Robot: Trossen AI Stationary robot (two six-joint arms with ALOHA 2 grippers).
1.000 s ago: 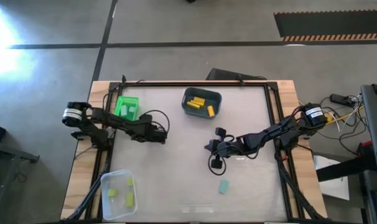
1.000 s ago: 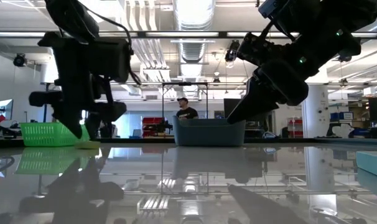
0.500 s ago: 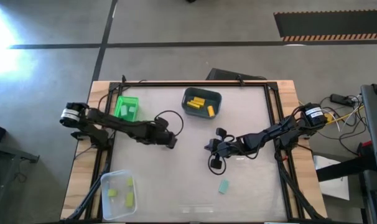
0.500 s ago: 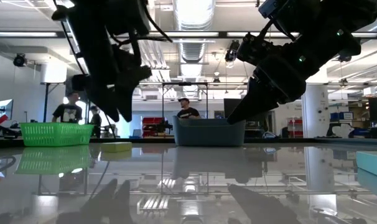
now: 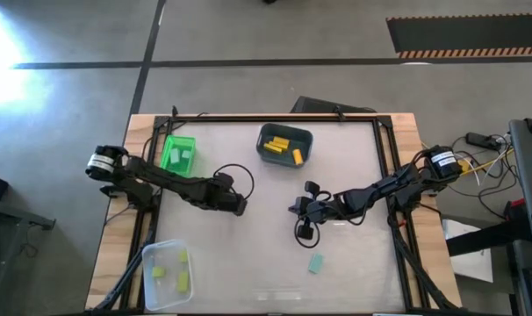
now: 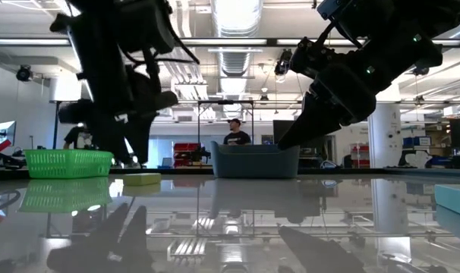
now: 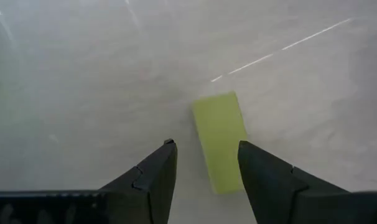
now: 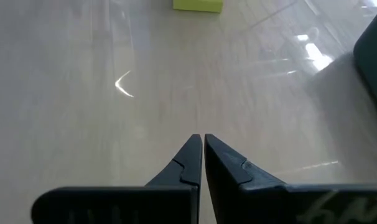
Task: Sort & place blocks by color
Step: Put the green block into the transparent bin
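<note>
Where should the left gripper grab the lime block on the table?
Across the lime block's two long sides, near mid-length, coming straight down. It lies flat as a narrow bar, alone on bare table. The open left gripper is already above it, but offset: one finger overlaps the block, so shift first.

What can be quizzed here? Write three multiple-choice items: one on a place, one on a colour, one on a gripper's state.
1. Where does the teal block lie?
A. on the bare table
B. in the green bin
C. in the grey bin

2. What colour is the block before the left gripper?
A. teal
B. lime-green
C. red

3. How are the right gripper fingers?
A. wide open
B. holding a block
C. shut, empty

Answers: 1 A, it sits alone on the tabletop; 2 B, left wrist view shows lime-green; 3 C, the fingertips meet with nothing between.
</note>
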